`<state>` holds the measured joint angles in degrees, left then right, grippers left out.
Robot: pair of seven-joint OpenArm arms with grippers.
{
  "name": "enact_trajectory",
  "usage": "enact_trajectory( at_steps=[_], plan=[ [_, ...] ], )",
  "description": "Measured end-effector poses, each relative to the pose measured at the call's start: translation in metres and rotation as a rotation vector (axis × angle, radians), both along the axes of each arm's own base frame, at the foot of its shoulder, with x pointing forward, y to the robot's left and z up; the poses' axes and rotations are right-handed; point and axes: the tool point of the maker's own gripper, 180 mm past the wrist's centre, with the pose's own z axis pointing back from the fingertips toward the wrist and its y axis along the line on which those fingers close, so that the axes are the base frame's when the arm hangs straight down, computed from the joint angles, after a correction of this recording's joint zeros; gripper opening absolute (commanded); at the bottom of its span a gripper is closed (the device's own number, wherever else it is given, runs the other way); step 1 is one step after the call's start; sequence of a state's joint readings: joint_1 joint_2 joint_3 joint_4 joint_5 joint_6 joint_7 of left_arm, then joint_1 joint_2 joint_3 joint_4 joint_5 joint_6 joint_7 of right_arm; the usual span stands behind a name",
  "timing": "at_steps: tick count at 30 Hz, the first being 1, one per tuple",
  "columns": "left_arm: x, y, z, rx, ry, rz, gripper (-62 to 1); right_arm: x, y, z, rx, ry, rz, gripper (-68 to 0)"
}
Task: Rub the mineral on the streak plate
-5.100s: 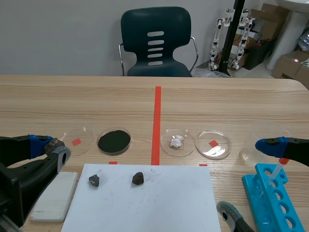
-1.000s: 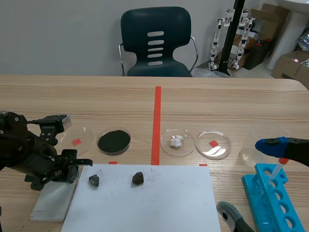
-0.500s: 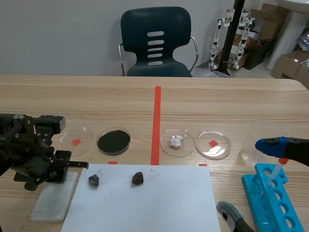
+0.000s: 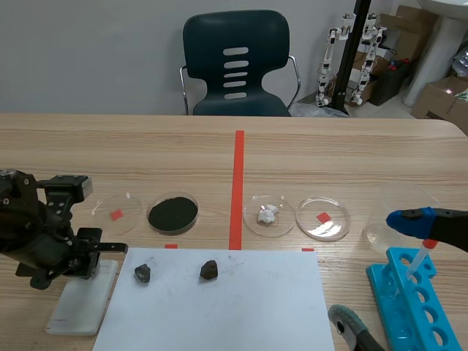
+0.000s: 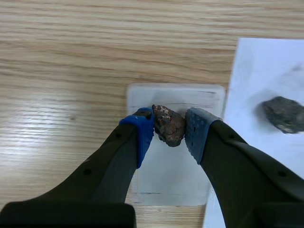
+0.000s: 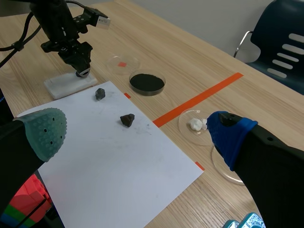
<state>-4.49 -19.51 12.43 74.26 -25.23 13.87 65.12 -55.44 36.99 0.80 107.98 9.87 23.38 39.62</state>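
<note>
- Brown mineral (image 5: 168, 124) sits clamped between left gripper's (image 5: 169, 132) pads, over the white plate (image 5: 173, 173).
- Right gripper (image 6: 137, 134) gapes wide, well apart from plate.
- Paper (image 4: 219, 314) lies beside plate.

A: Scene view: we can't see the mineral (image 5: 168, 127) – the left arm (image 4: 44, 238) hides it, plus the far end of the streak plate (image 4: 79, 307).
B: Yep. From the wrist cam we can't tell if it touches the plate. Blue rack (image 4: 409, 300) & paper (image 4: 219, 307) get cut off at btm edge.
</note>
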Motion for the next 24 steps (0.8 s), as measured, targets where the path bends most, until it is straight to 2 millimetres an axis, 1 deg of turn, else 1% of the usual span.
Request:
enact_trajectory(
  at_steps=[6,10,18,22,24],
  plan=[
    [0.0,-0.022,0.002,-0.112,-0.001,-0.054,-48.3,0.0,0.0,0.0,-0.001,0.0,0.0,-5.4],
    [0.0,-0.023,0.002,-0.113,-0.003,-0.052,-48.3,0.0,0.0,0.0,0.0,0.0,0.0,-5.4],
    [0.001,-0.009,0.0,0.019,-0.005,-0.001,-48.3,0.0,0.0,0.0,0.0,0.0,0.0,-5.4],
    [0.003,0.011,0.002,0.12,-0.021,0.035,-48.3,0.0,0.0,0.0,0.0,0.0,0.0,-5.4],
    [0.003,0.017,0.002,0.151,-0.024,0.039,-48.3,0.0,0.0,0.0,0.0,0.0,0.0,-5.4]
  ],
)
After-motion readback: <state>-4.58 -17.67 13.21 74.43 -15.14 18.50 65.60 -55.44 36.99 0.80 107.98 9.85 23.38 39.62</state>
